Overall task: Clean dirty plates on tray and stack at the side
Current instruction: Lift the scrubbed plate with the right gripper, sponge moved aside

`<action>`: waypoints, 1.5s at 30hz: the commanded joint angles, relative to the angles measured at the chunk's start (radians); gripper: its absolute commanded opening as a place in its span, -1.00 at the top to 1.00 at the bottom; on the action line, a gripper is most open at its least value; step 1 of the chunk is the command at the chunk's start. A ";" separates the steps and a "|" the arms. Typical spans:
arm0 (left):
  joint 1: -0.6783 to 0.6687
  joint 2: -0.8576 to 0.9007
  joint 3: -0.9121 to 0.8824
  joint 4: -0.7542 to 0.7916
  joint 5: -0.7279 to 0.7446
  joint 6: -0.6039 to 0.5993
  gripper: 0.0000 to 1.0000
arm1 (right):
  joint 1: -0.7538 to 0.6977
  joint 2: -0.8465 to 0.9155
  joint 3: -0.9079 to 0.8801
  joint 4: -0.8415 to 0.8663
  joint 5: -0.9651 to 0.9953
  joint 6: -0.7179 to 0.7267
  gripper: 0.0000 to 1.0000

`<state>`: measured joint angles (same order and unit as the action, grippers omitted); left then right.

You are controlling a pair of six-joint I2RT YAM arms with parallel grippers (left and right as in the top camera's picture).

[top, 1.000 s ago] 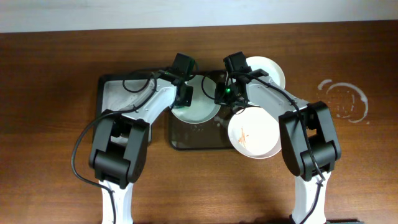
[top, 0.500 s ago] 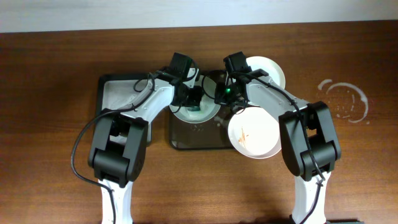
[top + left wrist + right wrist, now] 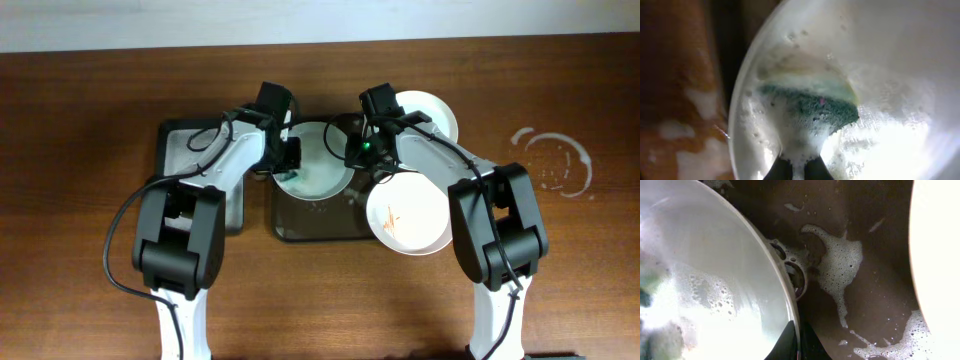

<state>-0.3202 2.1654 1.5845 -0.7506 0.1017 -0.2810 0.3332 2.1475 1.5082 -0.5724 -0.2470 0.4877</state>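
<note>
Since it carries everything else, the broad brown wooden bench [image 3: 80, 200] comes first. At its centre lies the large dark rectangular tray with a raised rim [image 3: 305, 225], which the right wrist view shows wet and streaked with foam. A narrower silver-grey tray [image 3: 185, 150] sits just to its left.

Three round white shallow plates are in view. The soapy plate [image 3: 325, 165] is over the far part of the large tray; whether it rests on the tray or is held clear I cannot tell. The smeared plate [image 3: 405, 215], marked with thin orange lines, lies at the large tray's right edge. The third plate [image 3: 432, 112] lies beyond it, partly hidden by the right arm.

The right jaws are pinched narrow on the soapy plate's rim, one finger on each face. The left jaws are closed on a green-and-yellow sponge [image 3: 810, 102] pressed against that plate's inner face.

By the look of it the soapy plate is stiff, hard and fairly light, and would likely chip if dropped. The suds make it slippery, so a shallow rim pinch could let it swivel or slide under the sponge's push. The rim is the sensible place to hold, taken deep and opposite the scrubbing side. The sponge is soft and should squash easily.
</note>
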 commanded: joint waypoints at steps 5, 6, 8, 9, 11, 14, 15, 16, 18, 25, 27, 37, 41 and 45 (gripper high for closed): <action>0.016 0.006 0.117 -0.190 0.288 0.122 0.99 | -0.001 0.008 0.011 0.004 -0.087 -0.009 0.92; 0.021 -0.005 0.158 -0.225 0.283 0.124 0.99 | -0.001 0.008 0.011 0.004 -0.100 -0.009 0.92; 0.030 -0.026 0.217 -0.272 0.281 0.144 0.99 | -0.001 0.008 0.011 0.003 -0.118 -0.009 0.92; 0.037 -0.039 0.250 -0.296 0.272 0.145 0.99 | -0.001 0.008 0.011 0.002 -0.122 -0.008 0.92; 0.050 -0.061 0.294 -0.324 0.269 0.153 0.99 | -0.001 0.008 0.011 0.000 -0.124 -0.008 0.92; 0.069 -0.085 0.319 -0.332 0.268 0.156 0.99 | -0.002 0.008 0.011 -0.003 -0.130 -0.008 0.92; 0.075 -0.088 0.319 -0.332 0.269 0.156 0.99 | -0.007 0.004 0.013 -0.002 -0.146 -0.009 0.92; 0.081 -0.089 0.319 -0.333 0.269 0.156 0.99 | -0.017 -0.006 0.016 -0.003 -0.161 -0.009 0.92; 0.088 -0.089 0.319 -0.340 0.269 0.156 0.99 | -0.048 -0.047 0.021 -0.007 -0.168 -0.009 0.92; 0.090 -0.089 0.319 -0.338 0.240 0.156 0.99 | -0.156 -0.295 0.021 -0.142 0.100 -0.062 0.92; 0.089 -0.089 0.319 -0.336 0.235 0.155 0.99 | -0.156 -0.372 0.021 -0.195 0.256 -0.066 0.92; 0.076 -0.089 0.318 -0.343 0.235 0.124 0.99 | 0.023 -0.505 0.020 -0.396 1.140 -0.065 0.92; 0.076 -0.089 0.318 -0.343 0.235 0.124 0.99 | 0.114 -0.497 0.020 -0.382 1.474 -0.065 0.92; 0.076 -0.089 0.318 -0.343 0.235 0.124 0.99 | 0.140 -0.482 0.020 -0.326 1.586 -0.110 0.92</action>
<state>-0.2428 2.1017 1.8893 -1.0924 0.3401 -0.1505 0.4568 1.6489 1.5185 -0.9230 1.0950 0.4095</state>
